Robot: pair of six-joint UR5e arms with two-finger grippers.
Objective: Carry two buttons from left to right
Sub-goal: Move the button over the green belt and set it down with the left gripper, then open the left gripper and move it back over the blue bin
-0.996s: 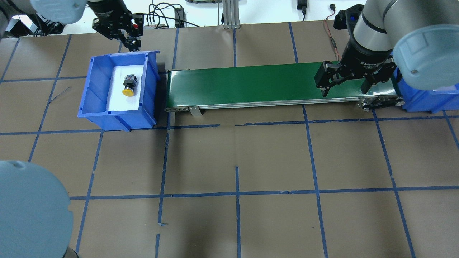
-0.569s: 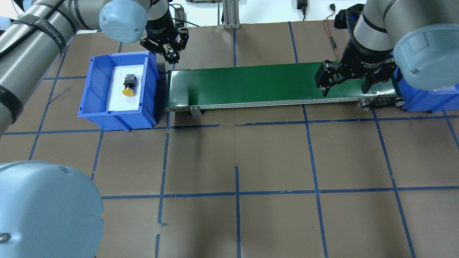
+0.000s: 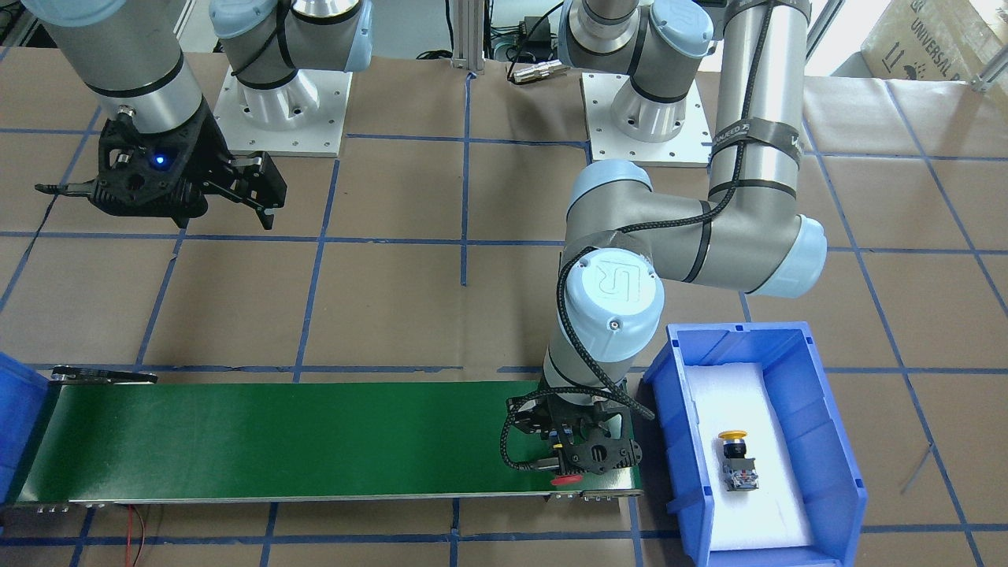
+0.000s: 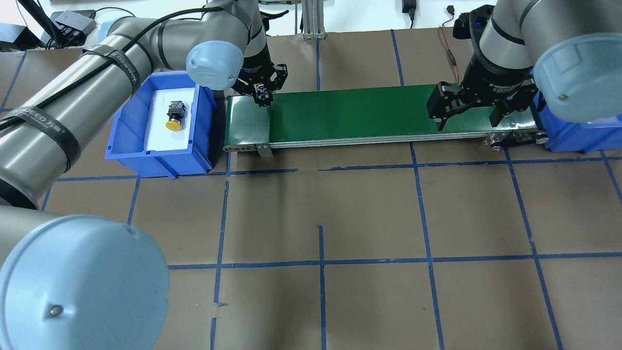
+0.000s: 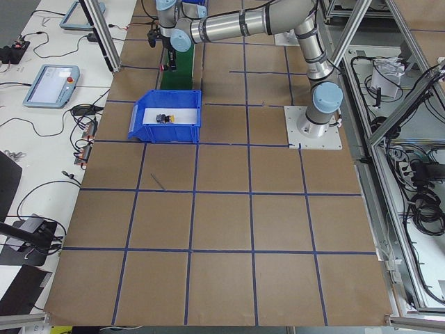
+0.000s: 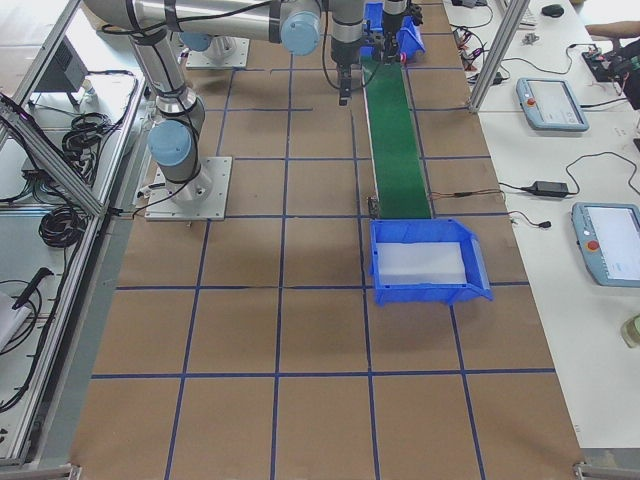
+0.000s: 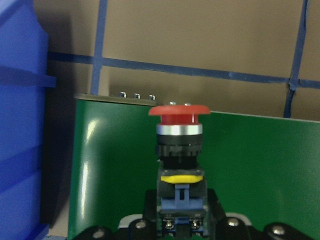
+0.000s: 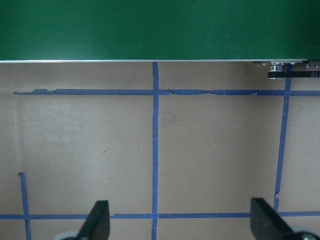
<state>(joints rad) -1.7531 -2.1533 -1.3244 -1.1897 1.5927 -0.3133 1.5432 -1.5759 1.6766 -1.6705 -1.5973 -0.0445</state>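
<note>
My left gripper (image 4: 263, 95) is shut on the red button (image 7: 179, 131), which shows a red mushroom cap, a black collar and a grey block. It holds the button just above the left end of the green conveyor belt (image 4: 364, 114). The red cap also shows in the front view (image 3: 565, 478). The yellow button (image 4: 174, 117) lies on white foam in the left blue bin (image 4: 160, 160); it also shows in the front view (image 3: 736, 457). My right gripper (image 4: 467, 124) is open and empty over the table on my side of the belt, with its fingers (image 8: 97, 222) spread wide.
A second blue bin (image 6: 425, 262) with white foam stands past the belt's right end. Brown paper with a blue tape grid covers the table (image 4: 320, 218). Cables and an aluminium post (image 4: 311, 19) lie behind the belt.
My left arm has swung right with the red button, from behind the left bin to over the belt's left end. The right arm has not moved.
</note>
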